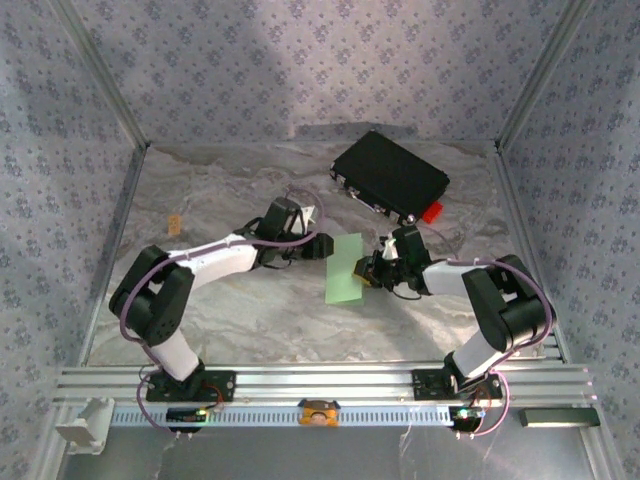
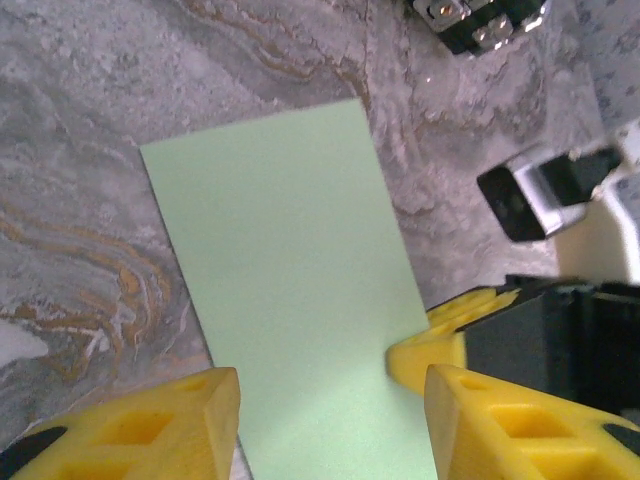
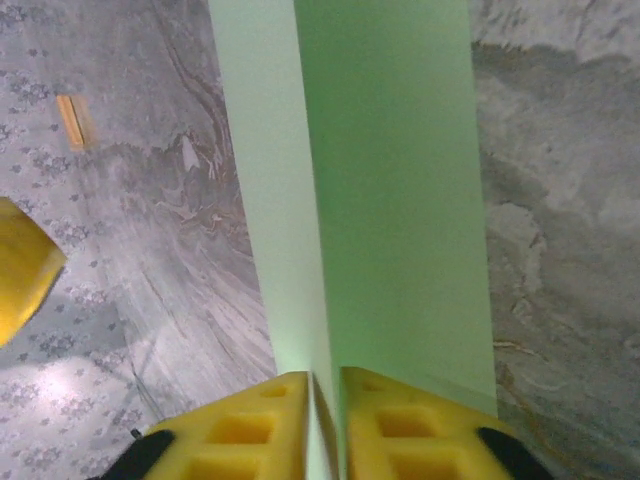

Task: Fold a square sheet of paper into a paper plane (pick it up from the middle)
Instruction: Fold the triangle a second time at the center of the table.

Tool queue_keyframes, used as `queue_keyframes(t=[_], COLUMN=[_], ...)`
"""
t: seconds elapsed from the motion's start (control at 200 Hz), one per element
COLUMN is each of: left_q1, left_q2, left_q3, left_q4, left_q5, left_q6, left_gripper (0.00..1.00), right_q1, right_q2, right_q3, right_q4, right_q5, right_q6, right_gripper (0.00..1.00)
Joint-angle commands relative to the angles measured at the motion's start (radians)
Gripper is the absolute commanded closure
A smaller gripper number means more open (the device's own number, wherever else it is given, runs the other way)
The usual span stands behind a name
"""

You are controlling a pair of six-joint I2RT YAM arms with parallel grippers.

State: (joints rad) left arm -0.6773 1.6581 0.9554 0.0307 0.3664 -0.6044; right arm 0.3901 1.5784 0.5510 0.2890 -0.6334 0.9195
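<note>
Right gripper (image 3: 325,385) sits right up at the lens in its wrist view, jaws nearly together and pinching the sheet of paper (image 3: 390,200) by one long edge. Paper's a narrow pale green strip with a crease down its length, lying around the middle of the table (image 1: 240,300), well short of the black case (image 1: 390,175). From above, its long axis runs near-to-far, leaning a bit right at the far end. Left gripper (image 2: 330,400) is wide and holding nothing. Its fingers stand above and beside the strip's left long edge, toward the far end. My guess is the next crease hangs on that — left is free and just beside the paper, right pins the opposite edge.
</note>
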Motion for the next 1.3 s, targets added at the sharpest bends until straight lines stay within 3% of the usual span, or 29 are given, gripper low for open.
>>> queue_keyframes(t=[0.0,0.08,0.245,0.55,0.72,1.299], left_q1=[-0.044,-0.084,-0.134,-0.379,-0.468,-0.528], left_q2=[-0.064,-0.090,-0.086,-0.045,0.022,0.165], left_q3=[-0.061,-0.099,-0.084,-0.002,0.064,0.161], left_q4=[0.121,0.159,0.046,-0.114,-0.169,-0.207], left_q5=[-0.043,-0.062,-0.062,-0.445,-0.578,-0.685], left_q6=[0.086,0.135,0.192,0.436,0.536,0.566], left_gripper=[0.49,0.49,0.48,0.38,0.33,0.29], right_q1=[-0.009,-0.016,-0.035,-0.045,-0.048,-0.054], right_q2=[0.024,0.039,0.066,0.058,0.060,0.059], right_q3=[0.038,0.048,0.062,0.066,0.068,0.076], right_q4=[-0.013,-0.018,-0.037,-0.042,-0.048,-0.067], right_q5=[-0.052,-0.064,-0.086,-0.111,-0.110,-0.112], right_q6=[-0.034,-0.057,-0.081,-0.072,-0.073,-0.073], right_gripper=[0.78,0.77,0.84,0.89,0.89,0.89])
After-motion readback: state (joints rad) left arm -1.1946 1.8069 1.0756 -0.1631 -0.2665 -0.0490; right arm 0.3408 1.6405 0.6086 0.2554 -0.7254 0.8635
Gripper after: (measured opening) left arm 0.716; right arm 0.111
